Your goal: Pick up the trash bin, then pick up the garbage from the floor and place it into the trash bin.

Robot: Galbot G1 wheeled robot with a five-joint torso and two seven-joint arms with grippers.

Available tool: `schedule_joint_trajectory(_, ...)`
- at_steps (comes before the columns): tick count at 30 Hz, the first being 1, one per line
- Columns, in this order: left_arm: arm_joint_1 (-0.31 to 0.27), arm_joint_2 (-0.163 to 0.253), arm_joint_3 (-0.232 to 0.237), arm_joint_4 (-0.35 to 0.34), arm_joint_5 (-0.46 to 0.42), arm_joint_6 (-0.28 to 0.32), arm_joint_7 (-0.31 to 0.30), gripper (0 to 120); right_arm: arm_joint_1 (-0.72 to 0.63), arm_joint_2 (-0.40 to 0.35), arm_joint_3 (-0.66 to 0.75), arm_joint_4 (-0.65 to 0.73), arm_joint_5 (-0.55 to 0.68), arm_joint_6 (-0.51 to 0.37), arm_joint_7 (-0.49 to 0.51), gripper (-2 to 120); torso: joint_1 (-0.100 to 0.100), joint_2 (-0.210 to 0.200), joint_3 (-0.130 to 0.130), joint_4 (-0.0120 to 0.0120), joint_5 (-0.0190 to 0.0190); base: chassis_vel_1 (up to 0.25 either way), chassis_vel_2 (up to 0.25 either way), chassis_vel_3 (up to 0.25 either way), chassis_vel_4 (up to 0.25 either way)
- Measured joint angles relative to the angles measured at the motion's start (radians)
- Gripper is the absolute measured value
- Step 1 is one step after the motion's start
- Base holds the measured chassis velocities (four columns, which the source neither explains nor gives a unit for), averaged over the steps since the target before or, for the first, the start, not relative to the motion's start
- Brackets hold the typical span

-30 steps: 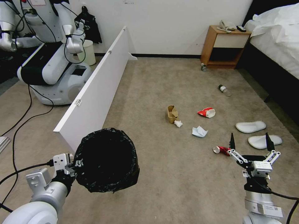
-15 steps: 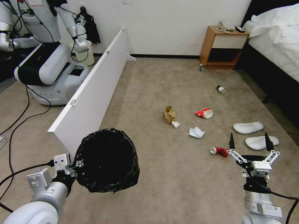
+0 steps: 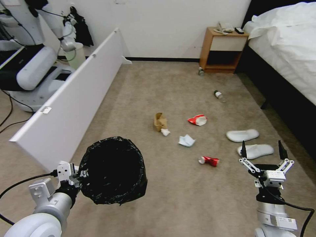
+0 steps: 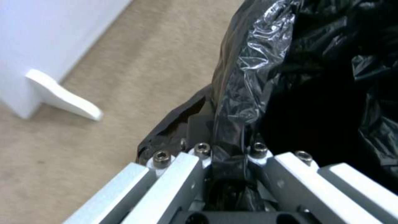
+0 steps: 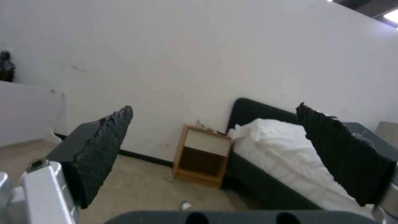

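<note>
A: Left hand point(image 3: 78, 175)?
B: Clamped on the rim of the trash bin point(image 3: 113, 169), bag liner pinched between the fingers point(image 4: 182, 174). Bin held off the floor point(image 3: 171, 197), mouth up, low on the robot's left.

A: Right hand point(image 3: 262, 152)?
B: Spread wide, holding nothing, raised on the right just in front of the two slippers point(image 3: 248, 143).

A: Garbage?
B: All on the carpet. Crushed can point(image 3: 208, 160) closest to the right hand. White paper point(image 3: 186, 140), paper bag point(image 3: 160, 121) and red-white wrapper point(image 3: 197, 119) farther out, mid-floor. One bottle point(image 3: 219, 96) beyond them, another bottle point(image 3: 200, 71) at the nightstand point(image 3: 223, 49).

A: Handling?
B: My guess: can is light, thin metal, already dented, may roll, so pinch across the flattened body. Paper and wrapper soft, close on the bulk from above. Bag crushes, take it by an edge. Bottles smooth and round, grip mid-body across the width. Bin looks light, but the liner is slick, so the rim hold could slip.
</note>
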State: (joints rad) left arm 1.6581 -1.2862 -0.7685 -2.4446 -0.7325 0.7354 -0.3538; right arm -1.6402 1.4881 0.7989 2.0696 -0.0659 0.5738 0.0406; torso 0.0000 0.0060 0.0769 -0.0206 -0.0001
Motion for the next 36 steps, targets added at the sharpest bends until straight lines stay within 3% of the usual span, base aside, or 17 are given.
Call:
schedule_joint_trajectory(17, -0.009, 0.007, 0.002, 0.007, -0.01, 0.0, 0.002, 1, 0.009, 0.0, 0.003, -0.012, -0.008, -0.002, 0.0, 100, 0.0, 0.0, 0.0, -0.0002, 0.0002, -0.338, -0.325, 0.327, 0.326)
schedule_joint_trajectory(30, -0.025, 0.003, -0.005, 0.033, 0.0, 0.0, -0.015, 1, 0.012, 0.002, -0.002, -0.006, -0.003, 0.007, 0.0, 100, 0.0, 0.0, 0.0, 0.0, -0.0001, 0.007, -0.001, 0.004, -0.005)
schedule_joint_trajectory(36, -0.034, 0.002, -0.045, 0.057, 0.0, 0.0, -0.02, 1, 0.007, 0.001, 0.0, -0.001, -0.003, 0.01, 0.0, 100, 0.0, 0.0, 0.0, -0.0002, 0.0001, 0.0, 0.0, 0.0, 0.0)
